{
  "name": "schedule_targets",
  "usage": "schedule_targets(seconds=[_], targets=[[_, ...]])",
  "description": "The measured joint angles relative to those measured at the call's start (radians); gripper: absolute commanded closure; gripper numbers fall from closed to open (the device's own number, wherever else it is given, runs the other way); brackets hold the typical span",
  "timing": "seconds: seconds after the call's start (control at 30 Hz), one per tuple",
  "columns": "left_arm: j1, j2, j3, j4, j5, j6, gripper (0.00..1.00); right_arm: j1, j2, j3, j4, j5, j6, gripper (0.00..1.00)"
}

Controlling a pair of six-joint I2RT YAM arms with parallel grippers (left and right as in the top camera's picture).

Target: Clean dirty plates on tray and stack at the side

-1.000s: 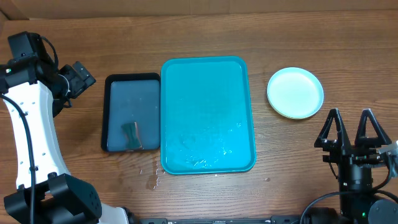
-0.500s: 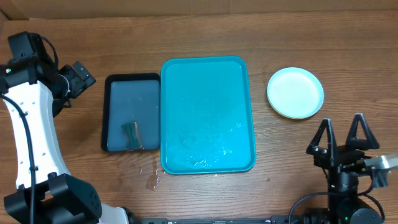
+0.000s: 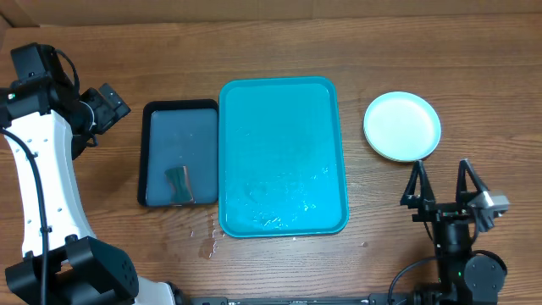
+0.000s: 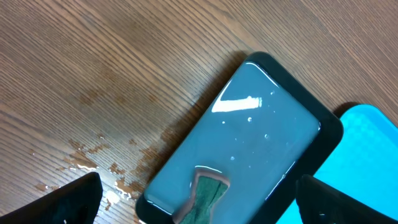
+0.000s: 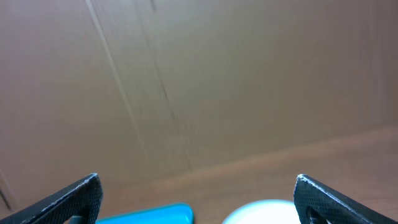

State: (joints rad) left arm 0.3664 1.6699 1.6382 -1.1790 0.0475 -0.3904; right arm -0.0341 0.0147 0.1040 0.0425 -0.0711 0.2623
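Table point(image 3: 279, 42) of grained brown wood carries the turquoise tray point(image 3: 284, 110), a glossy round-cornered rectangle, long axis running away from the robot, water-beaded at its near end. Just left of it sits a smaller dark tray point(image 3: 179, 135); right of it, the plates point(image 3: 402, 126), one pale round disc. Right tool point(image 3: 439, 169) and left tool point(image 3: 108, 102) gape wide, empty.

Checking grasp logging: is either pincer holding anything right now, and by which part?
Nothing is held. The left pincer and the right pincer both stand open with nothing between their fingers; the plate lies apart from both.
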Motion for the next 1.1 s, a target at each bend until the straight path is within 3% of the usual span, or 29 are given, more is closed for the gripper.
schedule_targets(seconds=[0.33,1.1], targets=[[0.000,0.000,0.000,0.000,0.000,0.000,0.00,0.000,0.000,-0.068,-0.164,-0.028,-0.086,0.00],[0.000,0.000,0.000,0.000,0.000,0.000,0.00,0.000,0.000,-0.085,-0.050,0.101,-0.129,0.01]])
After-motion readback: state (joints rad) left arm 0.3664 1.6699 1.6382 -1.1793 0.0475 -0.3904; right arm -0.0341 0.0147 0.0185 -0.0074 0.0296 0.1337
